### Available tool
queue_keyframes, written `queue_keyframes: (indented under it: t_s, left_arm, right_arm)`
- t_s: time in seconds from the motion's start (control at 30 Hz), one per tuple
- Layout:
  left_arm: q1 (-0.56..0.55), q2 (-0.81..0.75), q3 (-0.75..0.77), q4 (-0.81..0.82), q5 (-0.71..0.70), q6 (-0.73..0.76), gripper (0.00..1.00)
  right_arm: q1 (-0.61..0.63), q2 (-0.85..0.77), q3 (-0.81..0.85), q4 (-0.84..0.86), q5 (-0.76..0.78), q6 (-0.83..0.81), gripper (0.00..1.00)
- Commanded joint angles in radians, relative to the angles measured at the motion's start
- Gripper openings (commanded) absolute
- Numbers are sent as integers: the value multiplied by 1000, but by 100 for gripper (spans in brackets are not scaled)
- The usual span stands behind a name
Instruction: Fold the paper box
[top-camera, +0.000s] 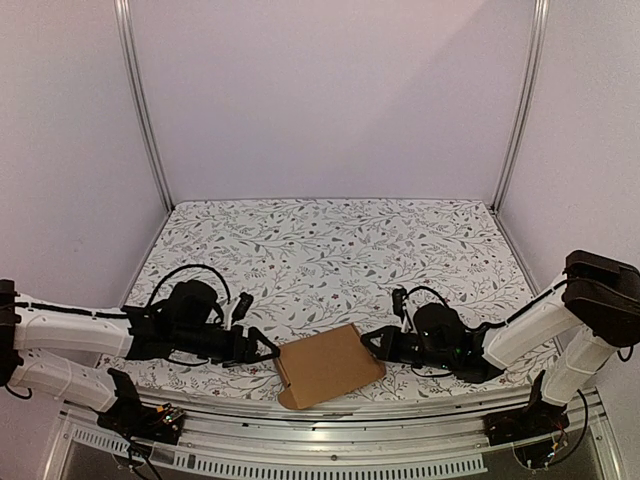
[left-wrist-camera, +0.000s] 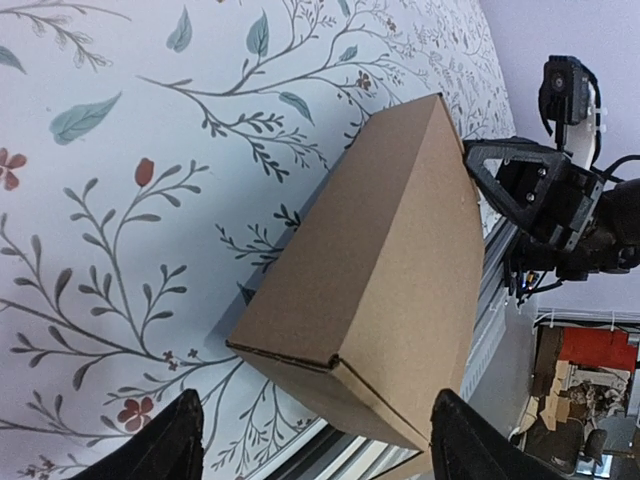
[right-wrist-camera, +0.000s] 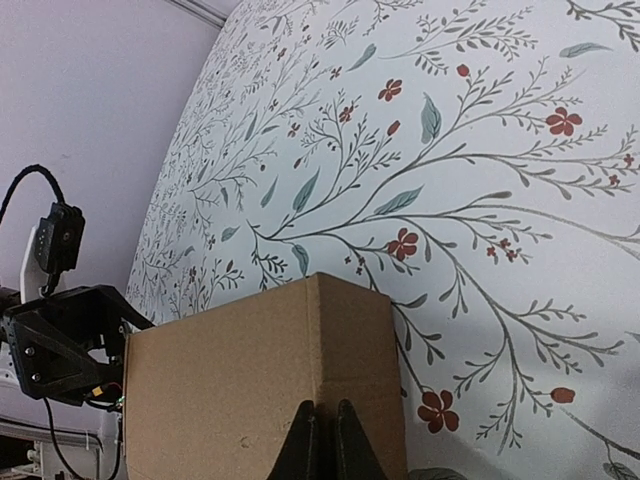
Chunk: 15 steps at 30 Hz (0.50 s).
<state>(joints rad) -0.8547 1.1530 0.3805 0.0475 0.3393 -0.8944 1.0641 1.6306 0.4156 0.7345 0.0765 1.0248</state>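
Plain brown paper box (top-camera: 330, 365) on the floral tabletop (top-camera: 330, 250): left jaws spread wide facing 1 end, right jaws pressed together at its opposite corner.

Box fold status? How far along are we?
Mostly done: the paper box already sits as a closed oblong, walls up and top panel down. In hand: the left gripper is open at one end, and the right gripper is shut at the other end. Left: a flap at the near left corner looks untucked, so probably one last tuck.
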Motion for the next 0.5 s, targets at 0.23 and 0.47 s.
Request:
queue_keyframes:
  t_s: [0.23, 0.47]
  left_arm:
    - [14, 44, -95, 256, 27, -192, 100]
    - [14, 112, -117, 390, 48, -248, 100]
  right_arm:
    - [-1, 21, -45, -115, 28, 32, 0]
    - [-2, 32, -43, -96, 35, 55, 0]
